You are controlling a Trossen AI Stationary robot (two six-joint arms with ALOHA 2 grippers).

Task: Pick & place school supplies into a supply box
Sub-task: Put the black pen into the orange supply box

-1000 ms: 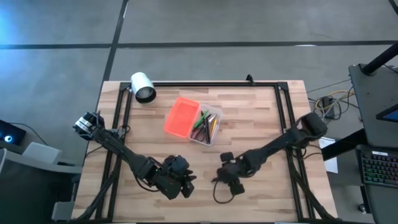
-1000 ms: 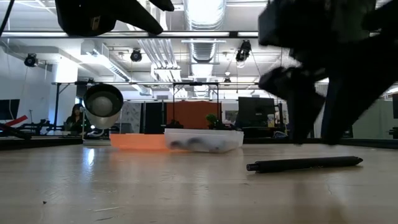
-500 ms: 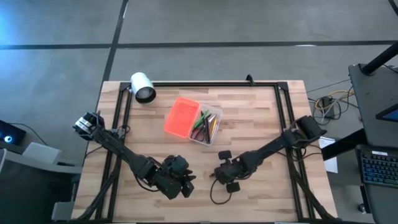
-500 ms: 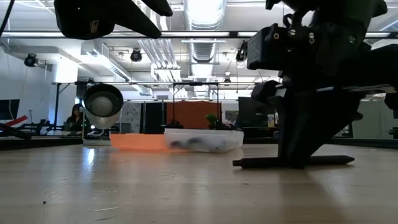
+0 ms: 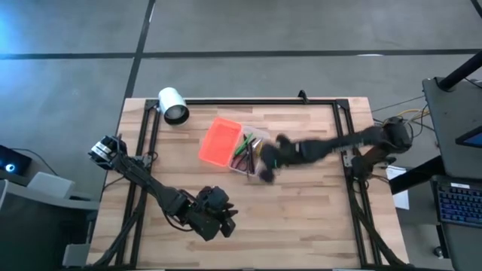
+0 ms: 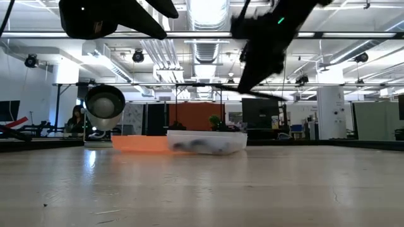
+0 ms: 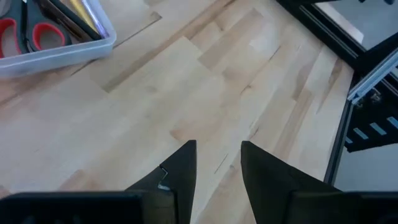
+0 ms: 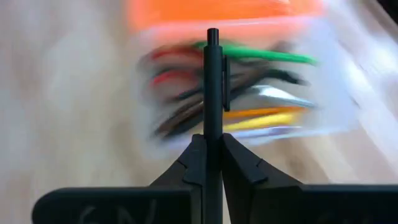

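Observation:
The supply box is a clear tray [image 5: 252, 150] with its orange lid [image 5: 220, 141] folded open beside it. It lies flat on the table and holds red-handled scissors [image 7: 25, 34], a green pen [image 8: 267, 55] and other school supplies. My right gripper [image 5: 265, 162], blurred, hovers at the tray's near right corner, shut on a thin dark pen [image 8: 213, 81]. My left gripper [image 7: 217, 148] is open over bare wood near the table's front edge [image 5: 217, 224], with nothing between its fingers. My right gripper pinches the dark pen's shaft [image 8: 213, 127] between its two fingers, coming from above at a slant. The pen's clip end [image 8: 213, 37] sticks out past the fingertips. In the low view the pen [image 6: 265, 94] hangs nearly level, lifted clear of the table.
A white cylinder [image 5: 173, 105] lies at the table's far left corner, beside the black frame rail [image 5: 256, 102] along the far edge. Bare wood stretches across the table's near half and right side.
My right gripper has shut on the dark pen that lay on the table near the front middle. It has lifted the pen clear and swung quickly up and toward the far edge, to the supply box, turning its wrist on the way. The left arm has kept still.

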